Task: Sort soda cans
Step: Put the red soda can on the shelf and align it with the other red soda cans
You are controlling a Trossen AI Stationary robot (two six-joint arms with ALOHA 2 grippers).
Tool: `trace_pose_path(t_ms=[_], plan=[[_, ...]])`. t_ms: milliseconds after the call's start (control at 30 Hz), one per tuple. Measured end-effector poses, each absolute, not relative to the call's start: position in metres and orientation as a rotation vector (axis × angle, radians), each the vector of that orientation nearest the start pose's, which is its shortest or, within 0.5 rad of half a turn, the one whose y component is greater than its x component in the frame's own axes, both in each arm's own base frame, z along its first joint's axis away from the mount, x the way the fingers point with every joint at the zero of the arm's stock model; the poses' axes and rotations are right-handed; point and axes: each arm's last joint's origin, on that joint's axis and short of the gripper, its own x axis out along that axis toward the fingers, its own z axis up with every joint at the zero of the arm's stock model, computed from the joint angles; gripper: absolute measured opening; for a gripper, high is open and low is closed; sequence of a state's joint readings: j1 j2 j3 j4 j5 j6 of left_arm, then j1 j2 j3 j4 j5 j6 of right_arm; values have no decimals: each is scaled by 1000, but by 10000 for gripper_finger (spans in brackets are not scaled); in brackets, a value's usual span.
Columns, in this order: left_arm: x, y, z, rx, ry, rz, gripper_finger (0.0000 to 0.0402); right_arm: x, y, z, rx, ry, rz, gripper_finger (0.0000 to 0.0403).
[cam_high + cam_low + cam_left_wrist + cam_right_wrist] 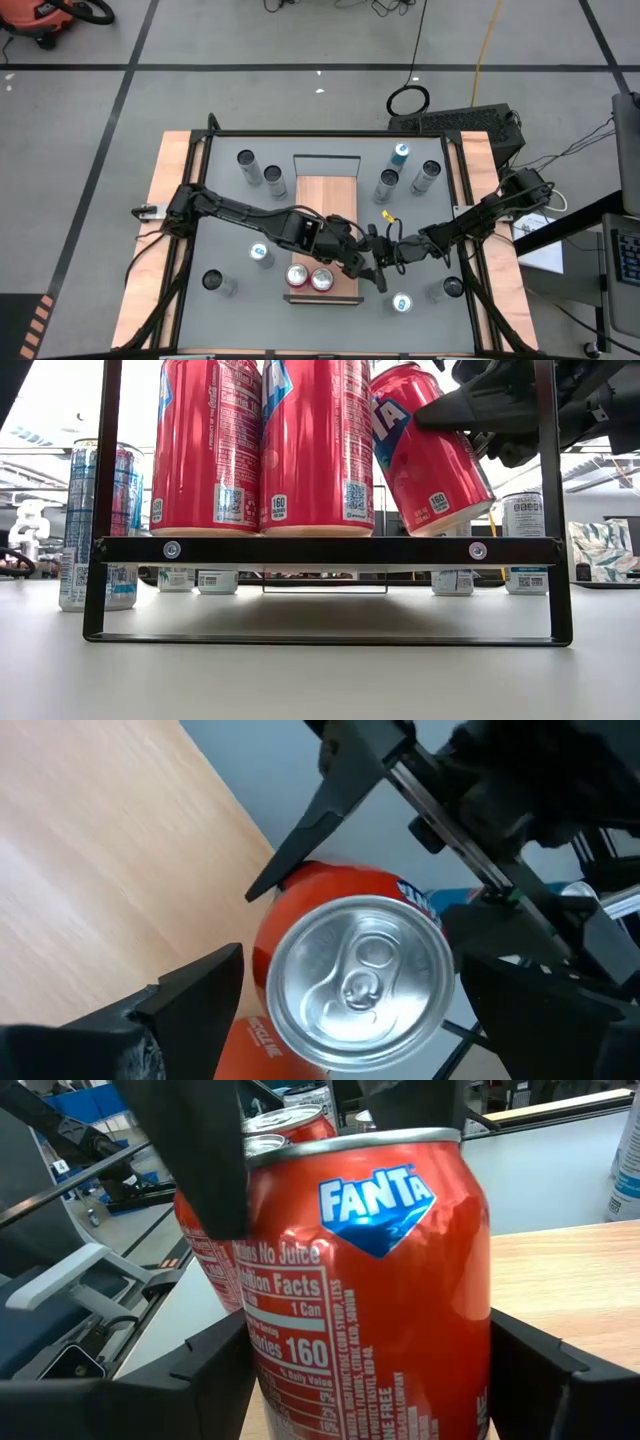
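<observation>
Two red cans [309, 278] stand upright at the near end of a wooden board [325, 205]; they also show in the low view [260, 445]. A third red can [430, 455] is tilted beside them, its top leaning toward them. My right gripper [385, 265] is shut on it. My left gripper [352, 260] is open and reaches down over the can's silver top [360, 970]. Its fingers [190, 1000] stand on either side of the top with small gaps. In the high view both grippers hide the third can. My right gripper pinches the third red can's side wall [300, 1370] between its two fingers [215, 1370], about halfway up. The fingers come level from the table's right side and lie across the can. The can is tilted; whether its base rests on the board is hidden.
Blue cans stand at the far right [401, 155], near left [261, 254] and near right [401, 302]. Silver cans stand at the far left [259, 168], far right [408, 179], near left [215, 282] and near right [450, 288]. A black frame [330, 550] rims the board's near end.
</observation>
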State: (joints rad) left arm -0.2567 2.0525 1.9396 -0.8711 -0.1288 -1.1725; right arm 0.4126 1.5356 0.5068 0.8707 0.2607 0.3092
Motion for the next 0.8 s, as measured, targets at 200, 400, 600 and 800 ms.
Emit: trace_pose_path(t_ms=[200, 400, 600, 800], plan=[[435, -101, 289, -924, 923, 435, 352, 262, 107, 173, 256, 171, 127, 283], [438, -95, 286, -963, 966, 402, 295, 262, 107, 173, 254, 175, 128, 283], [438, -94, 286, -969, 971, 397, 287, 262, 107, 173, 277, 175, 127, 284], [438, -95, 286, -999, 985, 391, 286, 262, 107, 173, 312, 177, 136, 308]])
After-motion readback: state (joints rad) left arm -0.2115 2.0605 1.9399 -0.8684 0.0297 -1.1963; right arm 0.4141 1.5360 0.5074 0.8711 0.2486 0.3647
